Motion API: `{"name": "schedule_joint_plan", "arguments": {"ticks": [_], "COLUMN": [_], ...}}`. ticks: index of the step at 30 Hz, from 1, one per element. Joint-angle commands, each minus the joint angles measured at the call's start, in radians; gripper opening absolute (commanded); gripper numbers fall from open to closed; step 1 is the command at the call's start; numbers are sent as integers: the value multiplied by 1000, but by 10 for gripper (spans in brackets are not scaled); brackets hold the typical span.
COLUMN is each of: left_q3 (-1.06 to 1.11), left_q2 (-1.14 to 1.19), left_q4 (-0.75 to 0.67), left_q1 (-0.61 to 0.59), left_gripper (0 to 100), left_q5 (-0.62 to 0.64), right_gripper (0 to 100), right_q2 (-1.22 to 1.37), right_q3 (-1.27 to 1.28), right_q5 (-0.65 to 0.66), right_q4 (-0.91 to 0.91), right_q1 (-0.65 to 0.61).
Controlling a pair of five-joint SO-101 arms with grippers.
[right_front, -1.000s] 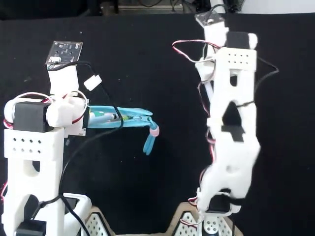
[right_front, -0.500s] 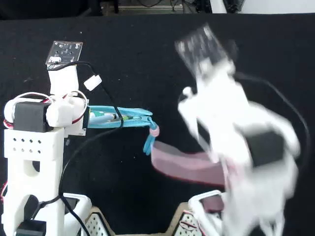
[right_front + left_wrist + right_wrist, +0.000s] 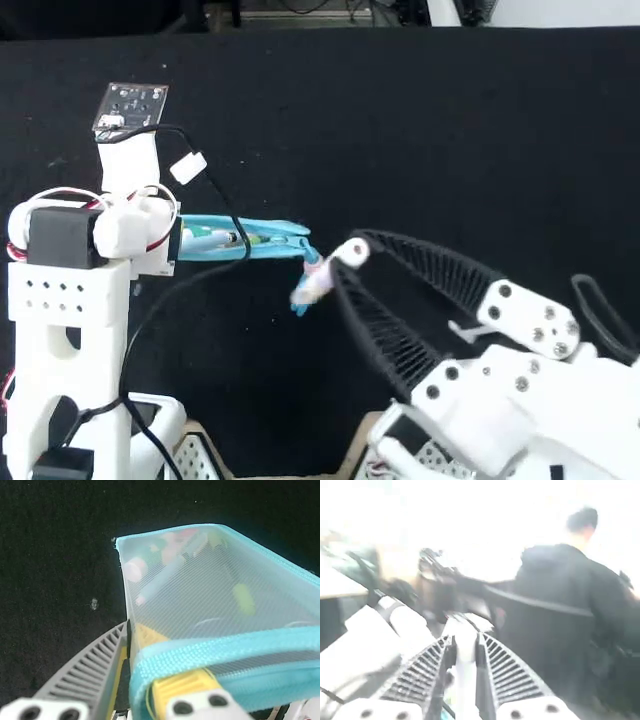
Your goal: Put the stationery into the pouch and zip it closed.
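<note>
Your right arm (image 3: 500, 400) is swinging up fast. A second ago it was standing upright over the far part of the bench (image 3: 420, 130), and now it is higher up, with the right jaws pointing straight at the end of the pouch (image 3: 255, 240) that carries the pull (image 3: 311, 283). Your left arm (image 3: 70, 300) is not moving at all, and the pouch is staying exactly where it was. The pull is still sitting at the same slant as before, with a white item in the right jaws passing in front of it. The stationery (image 3: 165, 575) is showing through the mesh, gathered toward the end of the pouch away from the left jaws. Judging by the white item, you are still in the loading step. The left jaws are clamping the near end of the pouch between them, holding it on edge so that the zip line is running away from them toward the right arm. The pull is lying well below the tips of the right jaws, not touching them. Those jaws are gripping a white item, not the pull. From the wrist they are looking close together with something pale in the gap, and I cannot tell what it is.
</note>
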Motion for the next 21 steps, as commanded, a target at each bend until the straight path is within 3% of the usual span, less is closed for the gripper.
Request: {"name": "schedule_joint_plan", "arguments": {"ticks": [1, 9, 14, 21], "left_q3": [13, 13, 13, 13], "left_q2": [11, 11, 11, 11], "left_q4": [-14, -12, -11, -9], "left_q1": [10, 10, 8, 10], "left_gripper": [30, 30, 30, 30], "left_q5": [12, 12, 12, 12], "right_gripper": [11, 11, 11, 11], "right_q2": [-16, -22, -21, -21], "right_q3": [154, 400, 522, 645], "right_q5": [-2, -2, 2, 95], "right_q4": [-206, -514, -600, -796], "right_q1": [-66, -64, -63, 14]}}
